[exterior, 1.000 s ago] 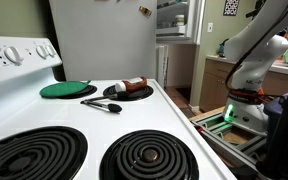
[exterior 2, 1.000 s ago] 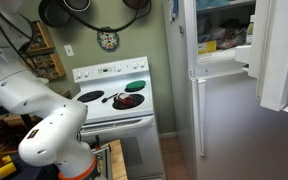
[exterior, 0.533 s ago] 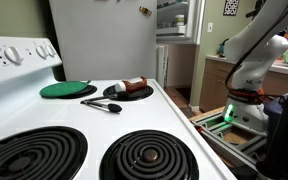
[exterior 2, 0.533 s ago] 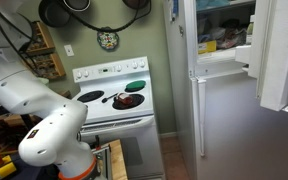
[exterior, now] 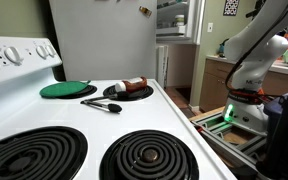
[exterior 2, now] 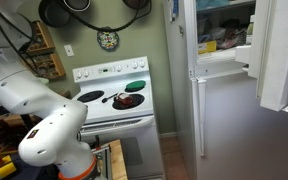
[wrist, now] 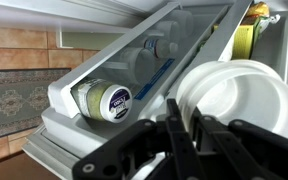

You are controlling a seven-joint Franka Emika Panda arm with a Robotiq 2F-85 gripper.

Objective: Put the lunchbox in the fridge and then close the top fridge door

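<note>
In the wrist view my gripper (wrist: pixel 182 125) is shut on the wall of the lunchbox (wrist: pixel 239 100), a whitish translucent tub that I see open side on. Just behind it is the inner face of the top fridge door (wrist: pixel 134 55), with a labelled jar (wrist: pixel 104 100) lying in its shelf. The tall white fridge shows in both exterior views (exterior: pixel 104 40) (exterior 2: pixel 224 120), with its lit upper compartment (exterior 2: pixel 224 35) open. The top fridge door (exterior 2: pixel 281 55) stands swung out. My gripper and the lunchbox are out of view in both exterior views.
A white stove (exterior: pixel 84 130) with black coil burners holds a green round lid (exterior: pixel 66 89), a brown bottle (exterior: pixel 129 91) and a utensil (exterior: pixel 102 104). My arm's white base (exterior 2: pixel 54 140) stands on a raised metal frame beside the stove (exterior 2: pixel 112 95).
</note>
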